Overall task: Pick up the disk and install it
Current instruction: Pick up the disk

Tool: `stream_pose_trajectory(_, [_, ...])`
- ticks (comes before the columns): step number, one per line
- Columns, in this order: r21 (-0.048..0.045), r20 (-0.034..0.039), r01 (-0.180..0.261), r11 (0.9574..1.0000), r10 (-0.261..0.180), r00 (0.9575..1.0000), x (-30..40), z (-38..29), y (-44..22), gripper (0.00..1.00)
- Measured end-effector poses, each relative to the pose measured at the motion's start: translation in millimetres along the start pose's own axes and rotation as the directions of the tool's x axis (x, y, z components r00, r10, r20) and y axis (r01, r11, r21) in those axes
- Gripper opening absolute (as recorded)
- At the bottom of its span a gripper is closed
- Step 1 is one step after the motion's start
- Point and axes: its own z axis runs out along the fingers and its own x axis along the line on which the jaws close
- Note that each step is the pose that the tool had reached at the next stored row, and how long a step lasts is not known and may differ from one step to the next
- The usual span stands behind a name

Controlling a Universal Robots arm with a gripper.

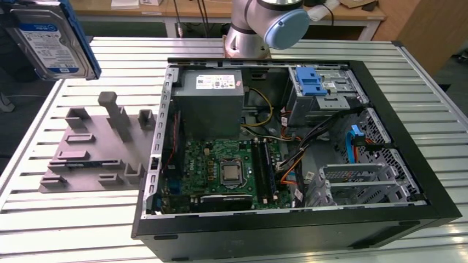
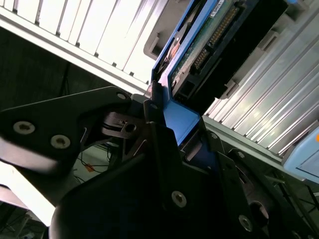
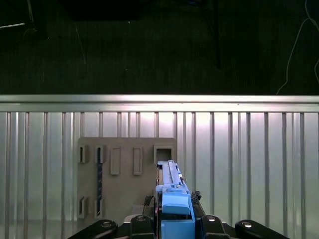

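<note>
The disk point(image 1: 51, 41) hangs high in the air at the exterior view's far left, off the table's corner, its white-and-blue label facing the camera and its blue carrier frame along the edge. In the first wrist view the disk point(image 3: 172, 191) shows edge-on, clamped between my gripper's point(image 3: 174, 221) black fingers point(image 3: 143, 220), above the grey fixture plate point(image 3: 124, 172). The second wrist view shows the gripper point(image 2: 174, 117) shut on the blue frame, with the disk's point(image 2: 214, 45) connector side beyond it.
An open black computer case point(image 1: 409, 164) lies on the slatted metal table point(image 1: 431, 109), holding a grey power supply point(image 1: 212, 96), a motherboard point(image 1: 227, 172) and a silver drive cage with blue latch point(image 1: 314, 82). The grey fixture plate point(image 1: 91, 156) sits beside it. The arm's base point(image 1: 252, 33) stands behind.
</note>
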Motion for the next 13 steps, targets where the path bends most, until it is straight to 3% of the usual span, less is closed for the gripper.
stream_pose_trajectory(13, [0.0001, 0.0, 0.0, 1.0, 0.0, 1.0, -0.1, -7.2, 0.1, 0.36])
